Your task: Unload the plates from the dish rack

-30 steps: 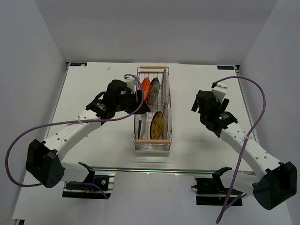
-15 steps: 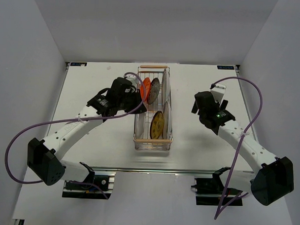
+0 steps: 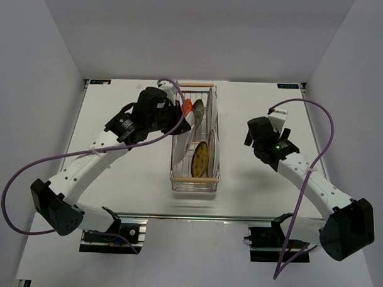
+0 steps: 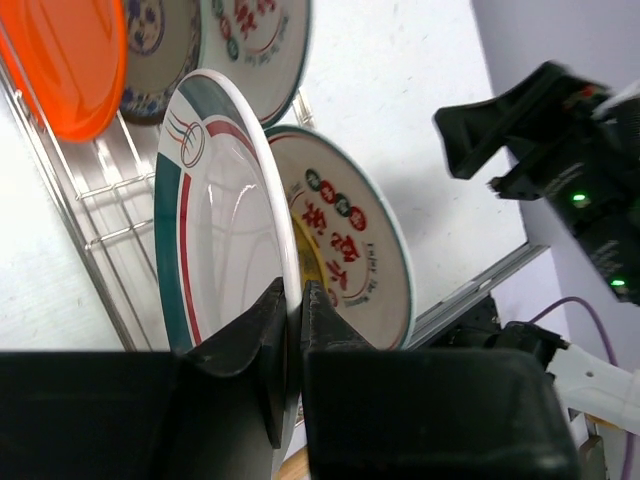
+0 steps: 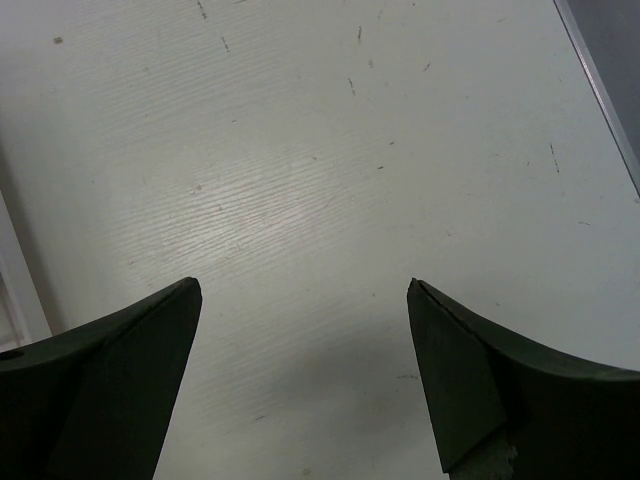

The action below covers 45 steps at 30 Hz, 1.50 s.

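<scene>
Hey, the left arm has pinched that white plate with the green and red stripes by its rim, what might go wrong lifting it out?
The left gripper grips the white round plate with green and red stripes by a narrow bit of rim, so it may pivot or slip.
The green-rimmed plate with red lettering stands right behind; a tilted lift could knock it.
Its lower edge might snag the chrome wire dish rack.
</scene>
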Tool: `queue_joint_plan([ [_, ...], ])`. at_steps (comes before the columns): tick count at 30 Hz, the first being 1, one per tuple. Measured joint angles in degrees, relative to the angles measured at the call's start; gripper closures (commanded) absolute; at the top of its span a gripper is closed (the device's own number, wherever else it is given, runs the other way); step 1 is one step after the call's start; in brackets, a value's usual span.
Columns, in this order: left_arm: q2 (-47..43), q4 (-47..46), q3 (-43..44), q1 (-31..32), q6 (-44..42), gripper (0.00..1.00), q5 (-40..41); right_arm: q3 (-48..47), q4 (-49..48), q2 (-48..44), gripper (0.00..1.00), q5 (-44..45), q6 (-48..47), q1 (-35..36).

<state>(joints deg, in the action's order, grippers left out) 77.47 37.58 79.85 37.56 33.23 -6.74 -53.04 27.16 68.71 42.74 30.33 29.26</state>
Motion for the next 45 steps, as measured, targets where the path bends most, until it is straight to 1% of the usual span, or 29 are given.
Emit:
queue_joint_plan([
  [5,-1.2,-0.28,2.97,0.04,-0.66,1.0,0.35,0.0,0.15,0.0,0.11,0.07,0.17,-0.04],
  [8,-2.38,0.0,5.51,0.07,-1.36,1.0,3.67,0.0,0.24,0.0,0.11,0.28,0.2,-0.11],
  [12,-3.74,0.35,9.18,0.15,-2.6,1.0,11.32,0.0,0.42,0.0,0.11,0.63,0.15,-0.28],
  [16,-3.04,3.13,12.52,0.15,-3.02,1.0,22.23,0.0,0.63,-0.02,0.11,0.87,-0.09,-0.37],
  [21,2.4,8.09,13.62,-0.55,-1.62,1.0,37.22,0.0,0.63,-0.02,0.11,1.07,-0.81,-0.37],
  [23,5.86,9.77,12.28,-1.22,-0.15,1.0,42.56,0.0,0.63,0.02,0.11,1.07,-0.98,-0.37],
  [25,9.03,10.38,9.53,-2.1,0.94,1.0,45.62,0.0,0.63,0.22,0.11,1.07,-1.16,-0.37],
  [29,14.14,9.97,1.42,-4.39,2.25,1.0,47.76,-0.09,0.63,1.62,0.11,1.05,-1.55,-0.44],
  [34,16.2,5.68,-6.38,-7.96,1.22,1.0,49.86,-0.11,0.66,3.1,0.11,0.96,-2.27,-0.7],
  [40,21.86,-0.81,-7.87,-11.98,-1.09,1.0,52.0,-2.71,2.62,4.7,0.11,0.39,-2.64,-0.76],
  [44,25.7,-2.29,-7.8,-13.33,-3.08,0.91,52.46,-4.2,3.15,4.66,0.11,0.15,-2.67,-0.76],
  [45,26.58,-2.27,-7.74,-13.6,-3.5,0.9,52.59,-4.22,3.26,4.48,0.11,-0.04,-2.67,-0.76],
])
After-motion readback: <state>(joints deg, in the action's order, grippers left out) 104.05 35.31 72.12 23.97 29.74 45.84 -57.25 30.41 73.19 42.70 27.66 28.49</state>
